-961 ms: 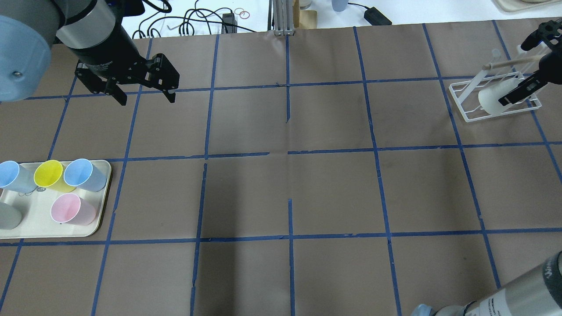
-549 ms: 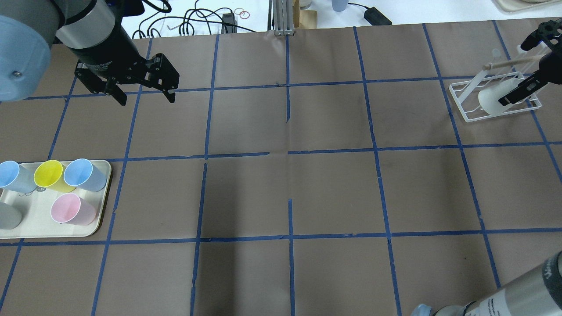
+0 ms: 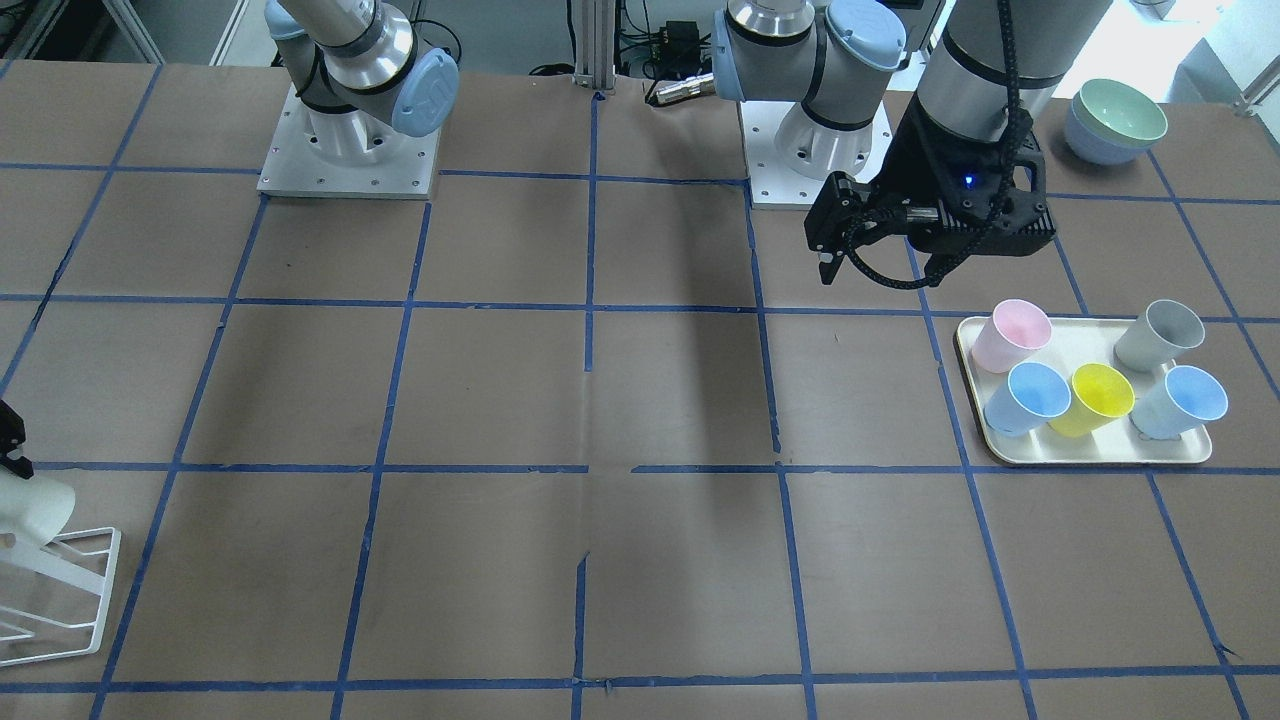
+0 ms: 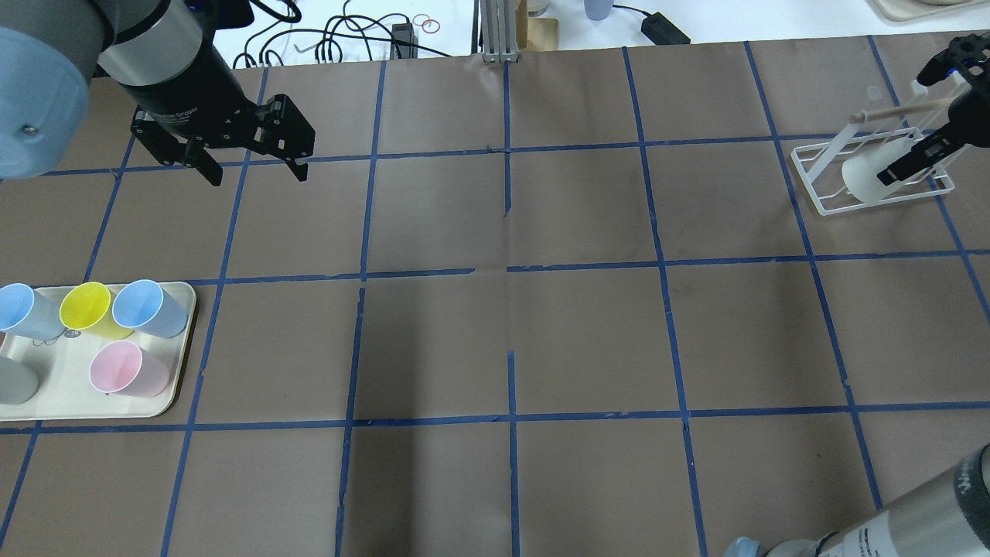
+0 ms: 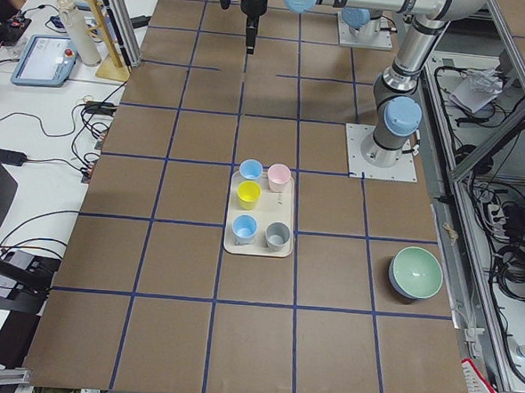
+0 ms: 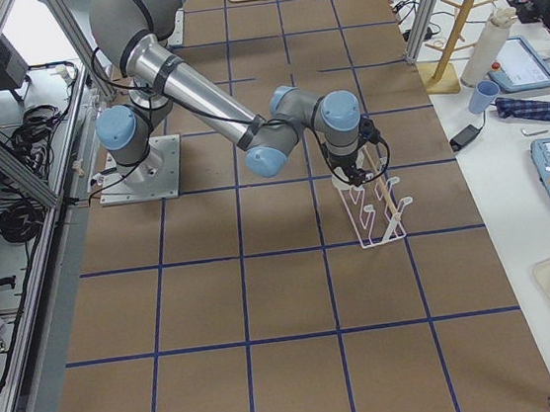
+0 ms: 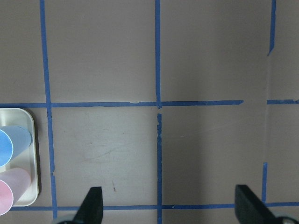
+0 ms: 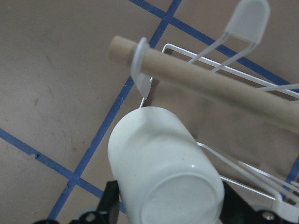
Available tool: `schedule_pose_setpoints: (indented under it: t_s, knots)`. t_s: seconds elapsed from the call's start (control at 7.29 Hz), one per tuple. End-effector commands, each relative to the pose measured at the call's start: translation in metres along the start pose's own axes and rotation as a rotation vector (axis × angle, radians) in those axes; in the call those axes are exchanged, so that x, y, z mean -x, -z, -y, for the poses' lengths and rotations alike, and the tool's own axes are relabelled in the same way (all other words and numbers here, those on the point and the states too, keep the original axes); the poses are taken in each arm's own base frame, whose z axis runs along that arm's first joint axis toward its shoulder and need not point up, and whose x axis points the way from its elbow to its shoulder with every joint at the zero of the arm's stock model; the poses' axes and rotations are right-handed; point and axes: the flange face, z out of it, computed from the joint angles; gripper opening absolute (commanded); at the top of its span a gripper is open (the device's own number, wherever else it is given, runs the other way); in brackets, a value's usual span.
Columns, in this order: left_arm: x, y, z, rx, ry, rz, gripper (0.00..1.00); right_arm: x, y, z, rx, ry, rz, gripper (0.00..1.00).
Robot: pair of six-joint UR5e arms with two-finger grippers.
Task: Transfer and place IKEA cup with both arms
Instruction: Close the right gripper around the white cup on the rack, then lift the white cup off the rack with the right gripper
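The white IKEA cup lies tilted on the white wire rack at the table's far right. It also shows at the left edge of the front-facing view. In the right wrist view its base faces the camera, under the rack's wooden dowel. My right gripper is shut on the cup, one finger on each side. In the overhead view the right gripper reaches in from the right edge. My left gripper is open and empty and hovers above the table's far left part.
A cream tray at the left edge holds pink, yellow, grey and two blue cups. Stacked bowls sit near the left arm's base. Cables and a metal post lie beyond the far edge. The rack's prongs stick up around the cup.
The right gripper has stayed in place at the rack, and the cup with it. The left arm has not moved.
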Motion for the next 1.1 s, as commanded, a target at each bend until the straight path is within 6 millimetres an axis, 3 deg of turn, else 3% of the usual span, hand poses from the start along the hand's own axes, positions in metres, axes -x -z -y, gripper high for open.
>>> schedule_pose_setpoints:
  t_s: [0.0, 0.96]
  knots:
    - [-0.0013, 0.0001, -0.0004, 0.0, -0.004, -0.001, 1.0, 0.0091, -0.0023, 0.0162, 0.0, -0.02, 0.001, 0.0]
    - [0.0006, 0.0, -0.0009, 0.001, -0.001, 0.004, 1.0, 0.0099, -0.0059, 0.0234, 0.013, -0.05, -0.005, 0.0]
